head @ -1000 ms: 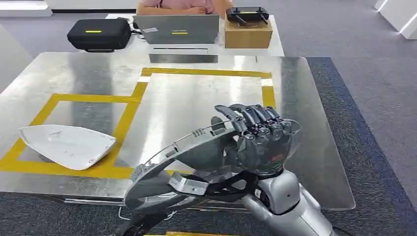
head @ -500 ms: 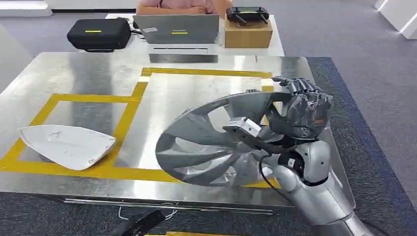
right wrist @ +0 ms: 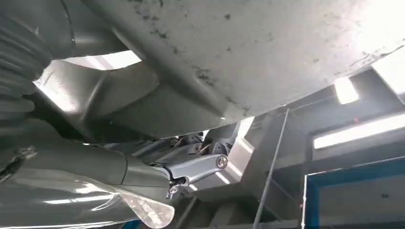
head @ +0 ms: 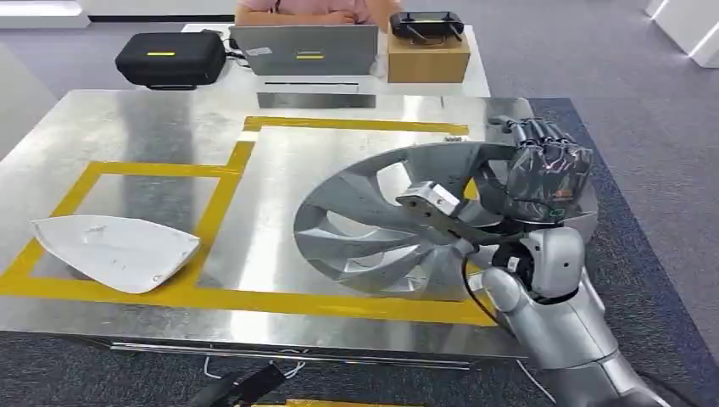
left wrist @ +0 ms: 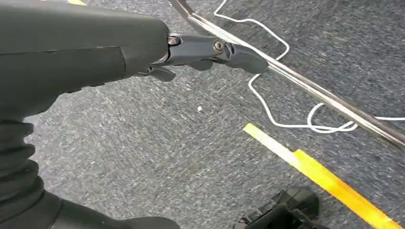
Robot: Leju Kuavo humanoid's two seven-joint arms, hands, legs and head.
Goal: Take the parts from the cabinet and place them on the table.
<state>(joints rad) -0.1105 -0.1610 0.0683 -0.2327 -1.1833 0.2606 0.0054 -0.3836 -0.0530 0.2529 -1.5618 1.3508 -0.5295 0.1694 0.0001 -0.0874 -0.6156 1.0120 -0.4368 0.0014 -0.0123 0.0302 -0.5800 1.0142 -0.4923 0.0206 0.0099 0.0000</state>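
Right hand [head: 543, 174] has its dark fingers hooked over the far rim of a big grey wheel cover [head: 398, 225], a round part with swept fan-like spokes, and it holds the thing tilted up on edge over the right end of the tabletop [head: 153, 127]. The cover's lower edge is down at or very close to the shiny metal surface, just by the yellow tape [head: 225, 182] that marks out the squares, though whether it truly touches I cannot make out. From the right wrist camera the underside of the cover [right wrist: 248, 52] looms very near, scuffed and speckled, with a thick grey thumb [right wrist: 86, 167] lying beneath it.

Over on the left side of the tabletop a white shell-shaped part [head: 114, 250] lies flat, straddling the tape line and well apart from the wheel cover.

Left hand [left wrist: 210, 50] hangs low beside the table, above the grey carpet [left wrist: 181, 157]; its fingers are held out nearly straight and there is nothing in them. A white cable [left wrist: 282, 95] trails on the floor near it, and a strip of yellow floor tape [left wrist: 325, 179] runs across.

Beyond the tabletop stands a second, white table with a black case [head: 171, 58], a grey laptop [head: 303, 49] and a cardboard box [head: 428, 58] carrying a black controller [head: 426, 24]; a person [head: 305, 12] sits behind them
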